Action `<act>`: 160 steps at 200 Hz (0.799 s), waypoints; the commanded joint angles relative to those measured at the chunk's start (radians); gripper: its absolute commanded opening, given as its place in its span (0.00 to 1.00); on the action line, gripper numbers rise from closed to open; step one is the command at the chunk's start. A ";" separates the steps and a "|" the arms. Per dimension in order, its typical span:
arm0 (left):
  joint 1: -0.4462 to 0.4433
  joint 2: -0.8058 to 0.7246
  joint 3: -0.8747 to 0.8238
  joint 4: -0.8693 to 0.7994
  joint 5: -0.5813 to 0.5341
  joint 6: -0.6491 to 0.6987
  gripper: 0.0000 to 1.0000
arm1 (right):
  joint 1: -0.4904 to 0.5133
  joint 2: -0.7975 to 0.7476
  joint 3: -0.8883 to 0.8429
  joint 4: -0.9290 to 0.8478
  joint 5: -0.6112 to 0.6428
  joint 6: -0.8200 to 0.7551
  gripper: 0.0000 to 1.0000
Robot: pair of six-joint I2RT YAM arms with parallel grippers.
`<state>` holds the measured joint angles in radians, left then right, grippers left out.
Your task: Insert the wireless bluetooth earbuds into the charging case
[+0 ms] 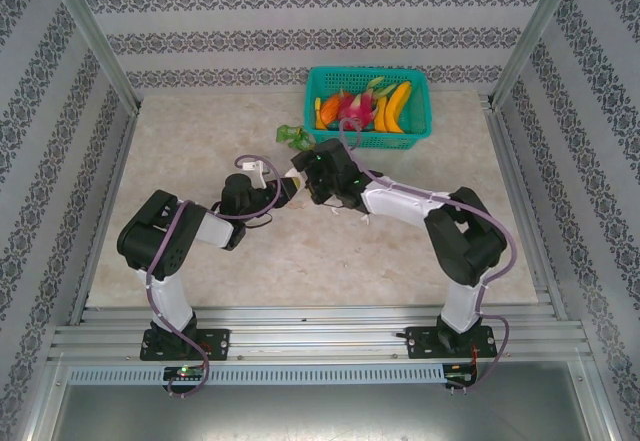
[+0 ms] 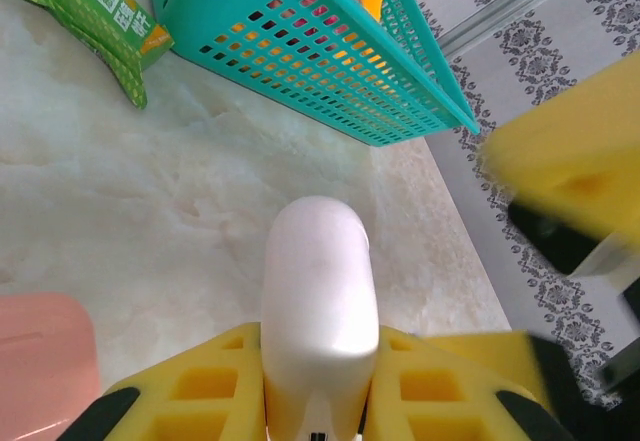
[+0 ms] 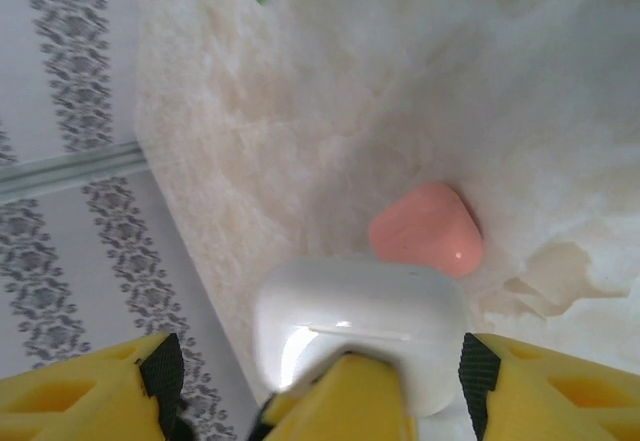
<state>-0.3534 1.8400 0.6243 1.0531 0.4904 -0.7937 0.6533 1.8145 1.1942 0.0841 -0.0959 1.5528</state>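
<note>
A white charging case (image 2: 318, 291) stands out forward from between the yellow fingers of my left gripper (image 2: 320, 346), which is shut on it. In the right wrist view the same white case (image 3: 360, 321) lies between the wide-apart fingers of my right gripper (image 3: 320, 381), which is open; its right pad (image 3: 475, 371) is close to the case's end. A salmon-pink case (image 3: 425, 231) rests on the table just beyond, also seen as the pink case (image 2: 40, 361) at lower left. The two grippers meet mid-table (image 1: 290, 183). The earbuds are hidden.
A teal basket (image 1: 368, 106) of toy fruit stands at the back, its wall (image 2: 300, 51) close ahead of the left gripper. A green packet (image 1: 292, 137) lies beside it. The marble table (image 1: 200, 261) has free room on the left and front.
</note>
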 commanded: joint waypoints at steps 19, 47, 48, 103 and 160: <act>0.012 -0.091 0.025 -0.104 0.097 0.052 0.00 | -0.078 -0.133 -0.096 0.028 -0.036 -0.182 0.76; 0.038 -0.144 0.047 -0.189 0.222 0.076 0.00 | -0.130 -0.198 -0.198 0.079 -0.104 -0.409 0.75; 0.039 -0.145 0.048 -0.193 0.226 0.076 0.00 | -0.132 -0.200 -0.203 0.081 -0.108 -0.417 0.75; 0.060 -0.252 0.117 -0.395 0.420 0.140 0.00 | -0.169 -0.340 -0.384 0.245 -0.321 -0.877 0.74; 0.060 -0.287 0.168 -0.508 0.490 0.176 0.00 | -0.161 -0.306 -0.350 0.308 -0.453 -0.926 0.72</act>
<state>-0.2989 1.5845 0.7601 0.6178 0.9142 -0.6624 0.4881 1.4933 0.8154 0.3168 -0.4629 0.6968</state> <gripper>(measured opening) 0.212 0.721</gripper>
